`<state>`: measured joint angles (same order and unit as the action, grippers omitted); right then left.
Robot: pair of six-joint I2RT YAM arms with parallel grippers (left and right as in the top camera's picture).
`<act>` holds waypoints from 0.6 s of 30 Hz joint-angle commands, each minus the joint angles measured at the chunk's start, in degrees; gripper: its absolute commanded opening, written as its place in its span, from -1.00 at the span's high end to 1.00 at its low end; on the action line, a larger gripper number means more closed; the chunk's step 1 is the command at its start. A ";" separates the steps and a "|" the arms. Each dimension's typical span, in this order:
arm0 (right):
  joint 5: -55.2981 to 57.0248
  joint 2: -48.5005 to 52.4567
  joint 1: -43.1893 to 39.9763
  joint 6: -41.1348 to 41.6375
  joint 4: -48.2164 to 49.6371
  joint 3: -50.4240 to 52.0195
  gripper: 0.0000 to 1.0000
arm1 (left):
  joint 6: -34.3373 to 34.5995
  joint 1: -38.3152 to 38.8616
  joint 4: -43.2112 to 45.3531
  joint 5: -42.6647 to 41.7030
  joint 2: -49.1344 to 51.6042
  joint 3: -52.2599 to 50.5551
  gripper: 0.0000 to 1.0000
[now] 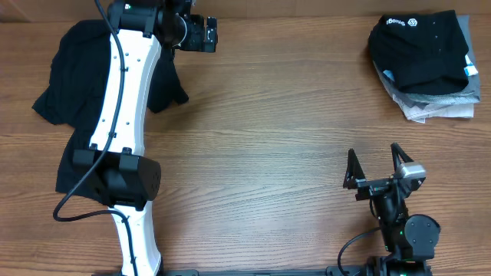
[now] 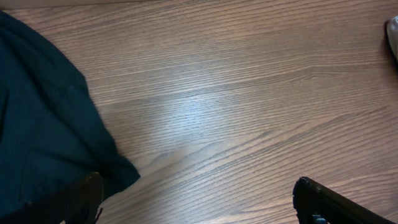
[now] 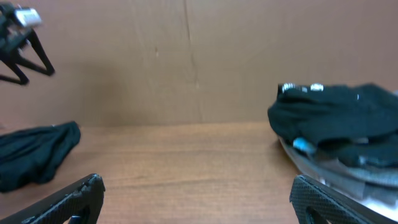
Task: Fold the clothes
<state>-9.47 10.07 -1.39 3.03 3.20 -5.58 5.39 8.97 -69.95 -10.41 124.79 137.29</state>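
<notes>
Black crumpled shirt (image 1: pixel 73 69) is lying at 10 o'clock on the table (image 1: pixel 261 153), running roughly 12-to-6, sitting at 9 o'clock from the left gripper (image 2: pixel 196 200), which is gaping empty and much nearer than the likewise spread right gripper (image 1: pixel 374 165).

Nothing legible. White wordmark (image 1: pixel 394 22), round emblem (image 1: pixel 412 23) on folded black shirt (image 1: pixel 423 52): too small to read.

This is a robot test bench of the lab or workshop kind. A white left arm (image 1: pixel 123 107) and a black right arm (image 1: pixel 400 218) are mounted at the near edge of a bare wood-grain table (image 1: pixel 268 115). A plain brown panel (image 3: pixel 186 62) backs the table. The only props are a loose black garment (image 1: pixel 73 69) and a stack of folded shirts (image 1: pixel 441 103).
</notes>
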 commanded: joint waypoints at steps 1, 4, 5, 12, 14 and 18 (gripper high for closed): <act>2.27 -5.38 0.55 0.68 1.66 5.16 -1.00 | -1.55 0.04 0.04 0.35 0.72 0.76 -1.00; 2.64 -8.00 0.59 0.66 -0.98 5.11 -1.00 | -1.55 0.04 0.07 0.35 0.72 0.76 -1.00; 2.78 -8.79 0.59 0.66 -2.19 5.11 -1.00 | -1.55 0.04 0.07 0.35 0.72 0.76 -0.99; 5.14 -9.94 0.59 0.63 -7.69 5.14 -1.00 | -1.55 0.04 0.07 0.35 0.72 0.76 -0.99; 5.38 -9.94 0.59 0.63 -7.74 5.11 -1.00 | -1.55 0.04 0.04 0.35 0.72 0.76 -0.99; 5.38 -9.90 0.59 0.63 -7.65 5.11 -1.00 | -1.55 0.04 0.07 0.35 0.72 0.76 -1.00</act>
<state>-5.15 0.89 -1.08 3.27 -4.64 -1.06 5.39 8.97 -69.89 -10.41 124.79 137.29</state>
